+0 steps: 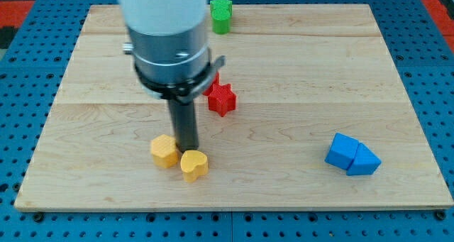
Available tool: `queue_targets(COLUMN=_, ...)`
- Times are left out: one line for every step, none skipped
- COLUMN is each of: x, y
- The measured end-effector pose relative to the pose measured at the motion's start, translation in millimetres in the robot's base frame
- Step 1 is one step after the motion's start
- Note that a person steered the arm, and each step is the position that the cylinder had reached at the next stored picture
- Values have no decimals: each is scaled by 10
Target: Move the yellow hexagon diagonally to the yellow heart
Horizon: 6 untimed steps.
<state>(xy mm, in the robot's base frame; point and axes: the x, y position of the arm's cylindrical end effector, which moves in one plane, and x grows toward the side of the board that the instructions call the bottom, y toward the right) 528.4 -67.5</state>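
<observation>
White arm (163, 8), grey collar, black clamp, perhaps screwed, dark rod.

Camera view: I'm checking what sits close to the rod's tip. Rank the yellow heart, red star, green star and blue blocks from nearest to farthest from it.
From my tip:
1. Yellow heart, just below it.
2. Red star, above and to the view's right.
3. Green star at the view's top and blue blocks at the view's right: too close to call.

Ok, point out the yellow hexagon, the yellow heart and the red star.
yellow hexagon (164, 151), camera view, on its top face.
yellow heart (194, 164), camera view, on its top face, at the view's lower right of the hexagon.
red star (221, 98), camera view, on its top face.
</observation>
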Motion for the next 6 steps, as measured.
queue_targets(x=-188, y=774)
queue_targets(x=-330, y=250)
queue_targets(x=-233, y=-415)
queue_targets(x=195, y=-360)
queue_targets(x=-4, y=-352)
queue_targets(x=-445, y=-220)
